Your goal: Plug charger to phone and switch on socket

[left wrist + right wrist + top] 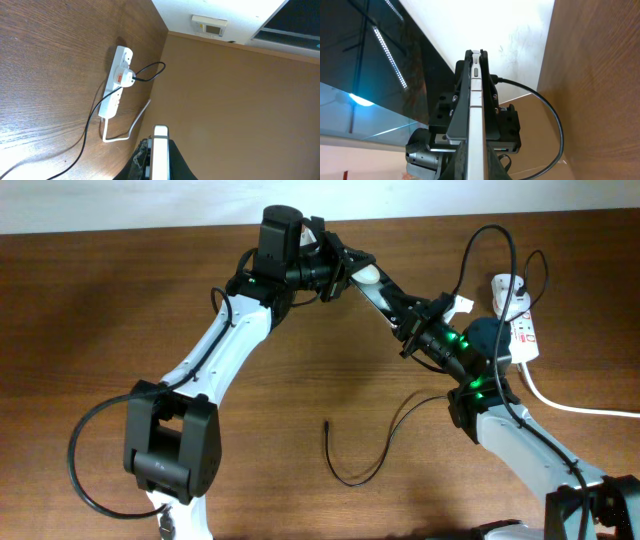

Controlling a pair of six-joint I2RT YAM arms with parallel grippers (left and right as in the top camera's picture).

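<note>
the step in hand looks like securing the phone; plugging in has not yet begun. the left gripper (pixel 347 270), well left of the small white oblong power strip (pixel 522 328), appears clenched on one end of the small black rectangular phone (pixel 377 290). the phone is held up off the brown wooden table (pixel 120 300) and shows edge-on to both wrist cameras. the right gripper (pixel 407 315), nearer the power strip, seems clamped on the phone's other end. the long thin black charger cable (pixel 375 460) lies loose on the table. its small black plug tip (pixel 328 424) rests well left of the power strip, nearer the robot, touched by nothing. its white adapter (pixel 505 286) sits in the strip.

next, i judge, one gripper must let go and fetch the plug tip while the other holds the phone steady with its port exposed. the switch comes after that.

the left arm reaches forward, then bends right at the elbow. the right arm stretches forward and leftward to meet it.
</note>
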